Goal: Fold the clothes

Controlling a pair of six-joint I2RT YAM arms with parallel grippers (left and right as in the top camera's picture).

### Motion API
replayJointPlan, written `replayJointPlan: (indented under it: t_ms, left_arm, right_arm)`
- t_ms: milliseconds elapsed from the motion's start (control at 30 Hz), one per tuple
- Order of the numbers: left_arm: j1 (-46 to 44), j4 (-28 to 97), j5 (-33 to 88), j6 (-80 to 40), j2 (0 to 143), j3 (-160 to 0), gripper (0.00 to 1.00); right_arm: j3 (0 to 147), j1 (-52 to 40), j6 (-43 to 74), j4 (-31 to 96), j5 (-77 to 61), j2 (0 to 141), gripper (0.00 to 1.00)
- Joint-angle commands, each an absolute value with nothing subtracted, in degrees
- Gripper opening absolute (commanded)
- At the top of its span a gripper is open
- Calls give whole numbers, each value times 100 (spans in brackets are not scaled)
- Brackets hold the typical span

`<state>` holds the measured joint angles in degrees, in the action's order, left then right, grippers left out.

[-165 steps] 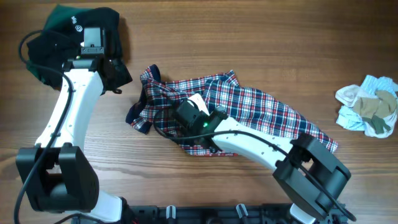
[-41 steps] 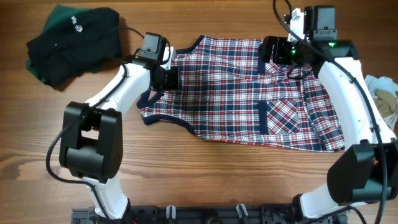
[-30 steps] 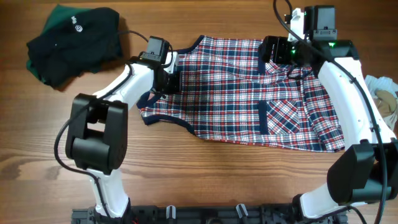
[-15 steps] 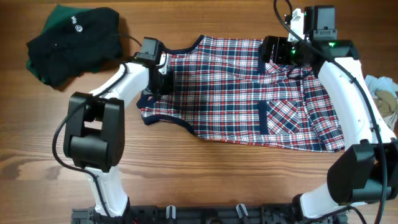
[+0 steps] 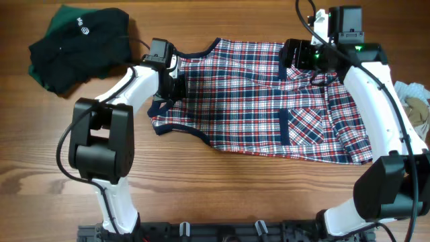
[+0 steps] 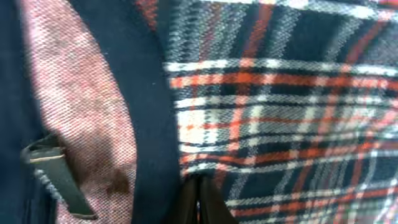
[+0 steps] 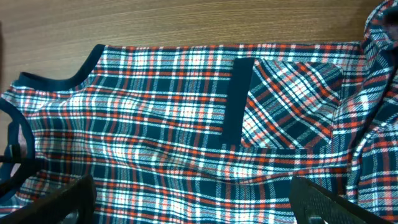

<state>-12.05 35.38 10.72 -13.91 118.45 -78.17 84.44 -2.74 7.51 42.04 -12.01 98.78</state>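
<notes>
Wood-grain counter (image 5: 222, 195), both arms reaching in over it. Plaid garment (image 5: 248, 101) (red/white/navy, sleeveless) lies spread open across the middle of the counter, mostly flat, long axis left to right. Its right end is rumpled and partly under the right arm. Pocket (image 5: 312, 124) faces up on the right half, its navy edge strip running vertically in the overhead view. Navy trim (image 5: 160, 106) borders the left edge and curls at the armhole.

Left gripper (image 5: 176, 86) sits at that left edge, down on the fabric beside the trim. Jaws fully closed, tips together. The left wrist view is filled with plaid and a navy band at very close range. Can't tell whether any cloth is pinched between the tips.

Right gripper (image 5: 290, 55) is over the garment's upper right edge, above the fabric, jaws spread wide, nothing between them. Its wrist view looks down on the pocket and the plaid around it, with the fingers (image 7: 62, 199) at the bottom corners of the frame.

Further out: dark green garment (image 5: 77, 44) heaped at the counter's upper left, apart from the plaid. Pale cloth bundle (image 5: 413, 107) at the right edge, just beyond the right arm, partly cut off
</notes>
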Motion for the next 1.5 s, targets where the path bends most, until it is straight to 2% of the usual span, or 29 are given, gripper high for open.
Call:
replayJointPlan:
  t_ms: [0,300,500,667,700,733,767,833,867,967,1233,1467]
  left_arm:
    - [-1070,3760,-357,-2043,12243,-7747,4]
    - [139,4324,-198,-2296,12243,-7747,4]
    - [329,4484,-163,-2355,12241,-7747,4]
    - [340,4442,-204,-2517,12241,-7747,4]
    - [340,4438,-207,-2517,12241,-7747,4]
    - [340,4438,-257,-2515,12241,-7747,4]
    - [340,4438,-292,-2515,12241,-7747,4]
    - [340,4445,-290,-2512,12241,-7747,4]
    - [340,4447,-290,-2512,12241,-7747,4]
    - [340,4447,-287,-2512,12241,-7747,4]
    - [340,4456,-287,-2508,12241,-7747,4]
    - [340,4462,-287,-2508,12241,-7747,4]
  right_arm:
    - [8385,-261,788,4202,-1288,9966,100]
    - [8385,-261,757,4152,-1288,9966,100]
    - [8385,-263,762,4150,-1297,9966,100]
    - [8385,-366,102,4703,-2569,10125,99]
    - [8383,-434,73,4897,-2506,10228,93]
    - [8342,-541,-3,5022,-2515,10442,68]
    - [8309,-591,-8,4993,-2512,10536,38]
    - [8267,-676,-21,4958,-2508,10735,8]
    - [8248,-707,3,4915,-2432,10847,4]
    - [8204,-716,360,4786,-1511,11227,4]
    - [8204,-716,303,4272,-1081,12040,4]
    - [8204,-648,377,4058,-99,12057,4]
